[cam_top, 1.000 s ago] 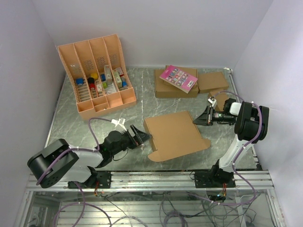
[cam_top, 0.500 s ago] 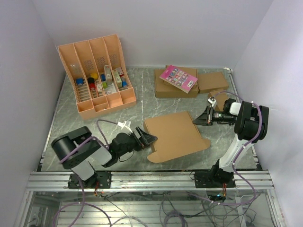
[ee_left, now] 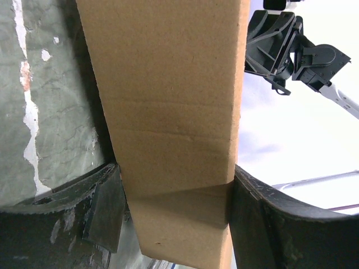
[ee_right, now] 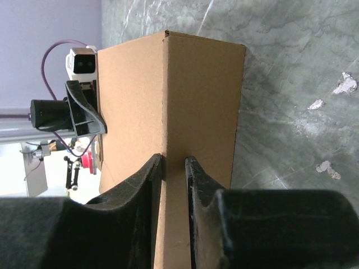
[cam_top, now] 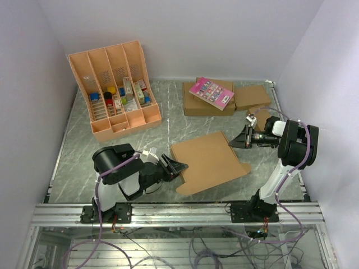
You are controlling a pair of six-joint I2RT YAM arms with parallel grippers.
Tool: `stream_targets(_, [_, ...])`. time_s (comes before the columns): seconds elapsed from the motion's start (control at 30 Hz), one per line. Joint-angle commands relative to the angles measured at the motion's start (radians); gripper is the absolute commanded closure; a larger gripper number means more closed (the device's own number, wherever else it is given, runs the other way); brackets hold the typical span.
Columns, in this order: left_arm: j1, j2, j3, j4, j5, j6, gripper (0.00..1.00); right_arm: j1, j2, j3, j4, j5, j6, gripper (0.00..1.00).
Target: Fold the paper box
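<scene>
The paper box (cam_top: 210, 161), a flat brown cardboard piece, lies in the middle of the table. My left gripper (cam_top: 178, 167) is at its left edge with the jaws spread wide. In the left wrist view a strip of the box (ee_left: 168, 84) runs between the two fingers (ee_left: 252, 213) and fills the gap. My right gripper (cam_top: 235, 141) is shut on the box's right edge. In the right wrist view the fingers (ee_right: 140, 190) pinch a raised fold of the cardboard (ee_right: 196, 84).
An orange-tan compartment tray (cam_top: 115, 89) with small items stands at the back left. Three ready-made brown boxes (cam_top: 196, 103) (cam_top: 252, 96) sit at the back right, with a pink card (cam_top: 211, 92) on the largest one. Walls close in on both sides.
My left arm has swung right and its gripper has moved onto the box's left edge. The box's near left corner has shifted slightly. My right gripper has held still.
</scene>
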Motion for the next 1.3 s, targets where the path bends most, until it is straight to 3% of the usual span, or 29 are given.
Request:
stream_targets(0.0, [0.002, 0.006, -0.003, 0.207, -0.064, 0.012, 0.48, -0.006, 0.027, 0.006, 0.016, 0.082, -0.053, 0.77])
stream_targets(0.3, [0.003, -0.010, -0.023, 0.203, -0.077, 0.011, 0.54, -0.012, -0.058, 0.009, 0.021, 0.111, -0.077, 0.59])
stream_targets(0.43, [0.004, -0.032, -0.029, 0.174, -0.075, 0.008, 0.55, -0.021, -0.144, 0.011, 0.029, 0.132, -0.083, 0.44])
stream_targets(0.53, [0.007, -0.056, -0.026, 0.140, -0.073, 0.011, 0.55, -0.025, -0.234, 0.008, 0.038, 0.158, -0.088, 0.39])
stream_targets(0.73, [0.013, -0.097, -0.031, 0.084, -0.069, 0.008, 0.55, -0.026, -0.382, 0.050, -0.027, 0.189, -0.164, 0.36])
stream_targets(1.03, [0.028, -0.155, -0.033, 0.028, -0.061, -0.013, 0.55, -0.005, -0.538, 0.173, -0.225, 0.179, -0.401, 0.33])
stream_targets(1.27, [0.064, -0.271, -0.024, -0.121, -0.031, -0.007, 0.55, 0.127, -0.660, 0.194, -0.285, 0.200, -0.543, 0.31])
